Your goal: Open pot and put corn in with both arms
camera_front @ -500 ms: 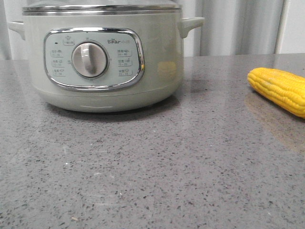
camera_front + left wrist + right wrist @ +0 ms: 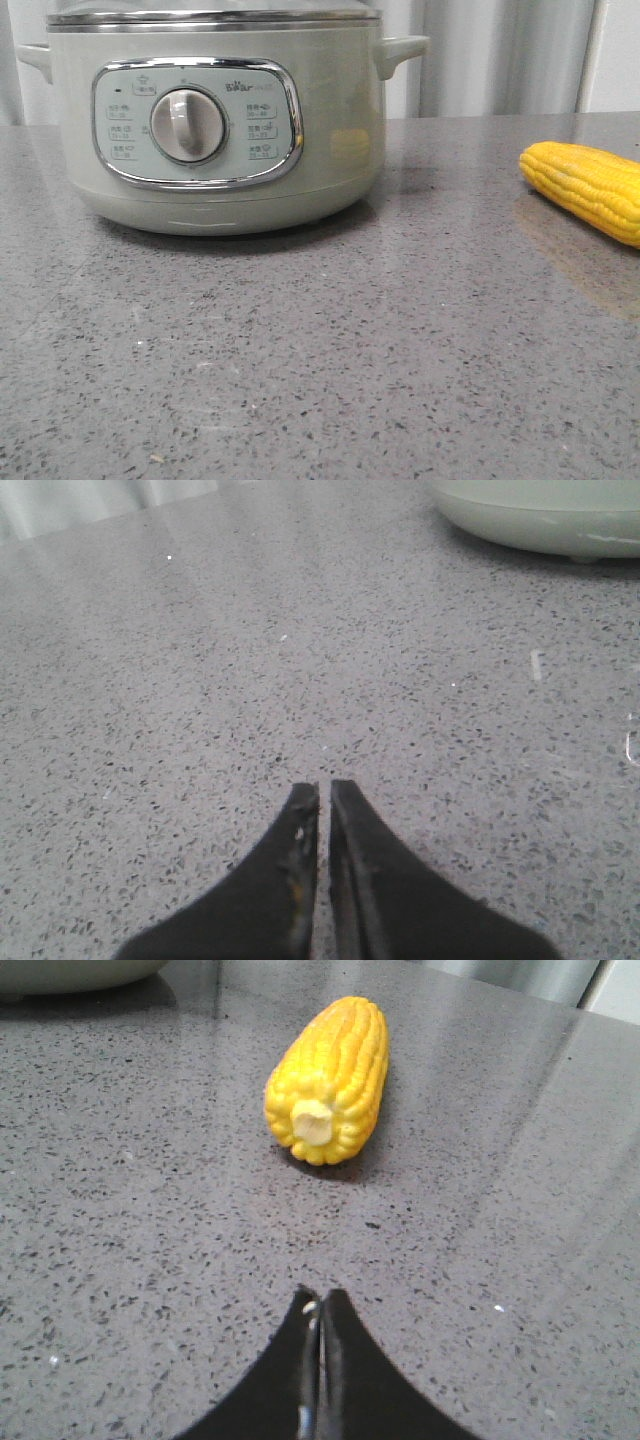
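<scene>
We see the pot (image 2: 215,120) standing on the grey speckled counter (image 2: 330,350) at the far left, its control panel (image 2: 197,123) and dial (image 2: 188,125) facing us and a lid (image 2: 215,17) sitting on its steel rim. The corn (image 2: 590,187) lies on the counter at the right, well apart from the pot, partly cut off by the edge of the front view.

Our left gripper (image 2: 324,792) hangs low over bare counter with its two fingers pressed nearly together and nothing between them; the base of the pot shows further off in its wrist view. Our right gripper (image 2: 320,1300) is likewise clenched on nothing, its tips meeting just above the counter. The corn lies ahead of it with its pale stem end (image 2: 312,1120) turned toward the fingers, near but not touching them.
</scene>
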### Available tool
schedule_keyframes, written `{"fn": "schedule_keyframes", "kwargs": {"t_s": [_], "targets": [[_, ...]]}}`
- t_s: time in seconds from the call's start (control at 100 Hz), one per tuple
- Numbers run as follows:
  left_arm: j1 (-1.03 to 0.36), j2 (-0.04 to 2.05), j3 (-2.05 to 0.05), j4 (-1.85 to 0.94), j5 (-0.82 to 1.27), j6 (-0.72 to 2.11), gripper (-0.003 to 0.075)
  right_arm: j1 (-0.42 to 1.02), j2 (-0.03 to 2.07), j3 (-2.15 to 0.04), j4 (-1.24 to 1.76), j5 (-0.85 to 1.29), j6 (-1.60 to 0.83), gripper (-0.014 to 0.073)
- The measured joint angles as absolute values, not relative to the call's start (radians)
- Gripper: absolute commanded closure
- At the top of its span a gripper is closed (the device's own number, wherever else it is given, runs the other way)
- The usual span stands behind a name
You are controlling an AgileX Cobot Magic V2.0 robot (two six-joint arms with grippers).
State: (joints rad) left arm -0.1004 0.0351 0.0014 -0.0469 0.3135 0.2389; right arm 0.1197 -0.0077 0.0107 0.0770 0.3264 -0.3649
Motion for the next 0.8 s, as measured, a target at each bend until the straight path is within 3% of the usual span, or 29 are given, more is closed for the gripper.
{"fn": "schedule_keyframes", "kwargs": {"t_s": [0.52, 0.8], "targets": [[-0.1, 0.035, 0.001, -0.047, 0.314, 0.239, 0.0741, 0.12, -0.008, 0.011, 0.077, 0.324, -0.365, 0.0667], [-0.1, 0.035, 0.001, -0.047, 0.314, 0.239, 0.0741, 0.12, -0.008, 0.011, 0.072, 0.213, -0.365, 0.0667]]}}
